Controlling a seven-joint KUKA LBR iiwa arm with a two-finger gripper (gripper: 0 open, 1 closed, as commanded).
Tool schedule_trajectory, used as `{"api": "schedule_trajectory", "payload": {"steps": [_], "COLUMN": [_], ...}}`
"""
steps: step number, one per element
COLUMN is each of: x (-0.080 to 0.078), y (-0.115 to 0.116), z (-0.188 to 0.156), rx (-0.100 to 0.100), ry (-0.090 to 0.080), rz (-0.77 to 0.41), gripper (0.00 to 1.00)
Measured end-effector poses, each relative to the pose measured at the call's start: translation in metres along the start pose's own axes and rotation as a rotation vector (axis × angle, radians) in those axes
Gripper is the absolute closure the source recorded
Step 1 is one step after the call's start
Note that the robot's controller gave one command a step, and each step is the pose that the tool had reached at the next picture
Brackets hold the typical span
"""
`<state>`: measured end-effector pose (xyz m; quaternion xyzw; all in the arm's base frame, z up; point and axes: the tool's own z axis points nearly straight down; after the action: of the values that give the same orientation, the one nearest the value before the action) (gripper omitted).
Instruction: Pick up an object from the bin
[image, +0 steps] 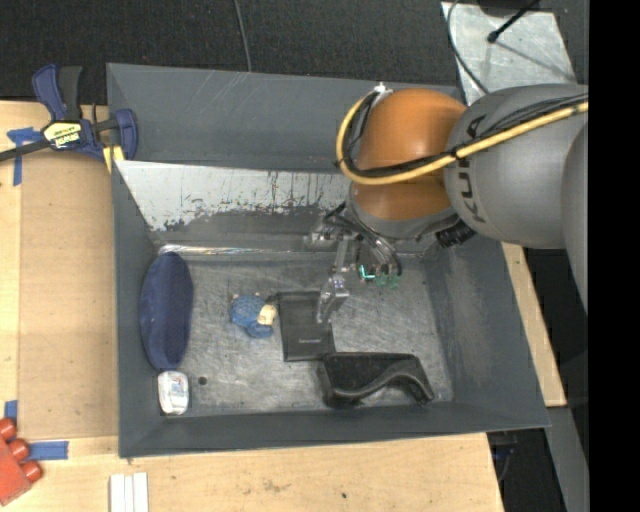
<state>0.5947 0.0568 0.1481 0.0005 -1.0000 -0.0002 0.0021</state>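
Note:
My gripper (331, 295) reaches down from under the orange cover into the middle of the bin. Its fingertip hangs over the right edge of a flat dark grey rectangular block (300, 326). Left of that block lies a small blue lump with a pale yellow spot (252, 315). In front of the block, a black curved shoe-like piece (375, 379) lies along the near wall.
A long dark blue oval pad (166, 307) lies against the left wall. A small white and clear packet (173, 392) sits in the near left corner. The arm's body covers the bin's back right part.

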Motion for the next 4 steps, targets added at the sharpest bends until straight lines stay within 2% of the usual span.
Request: {"api": "schedule_trajectory", "payload": {"steps": [1, 2, 4], "x": [0.0538, 0.0495, 0.0446], "y": [-0.022, -0.0209, -0.0203], "z": [0.0725, 0.0696, 0.0675], "rx": [-0.009, -0.004, -0.003], "ry": [-0.037, -0.021, -0.018], "rz": [0.135, 0.133, 0.133], "gripper": [0.0, 0.0, 0.0]}}
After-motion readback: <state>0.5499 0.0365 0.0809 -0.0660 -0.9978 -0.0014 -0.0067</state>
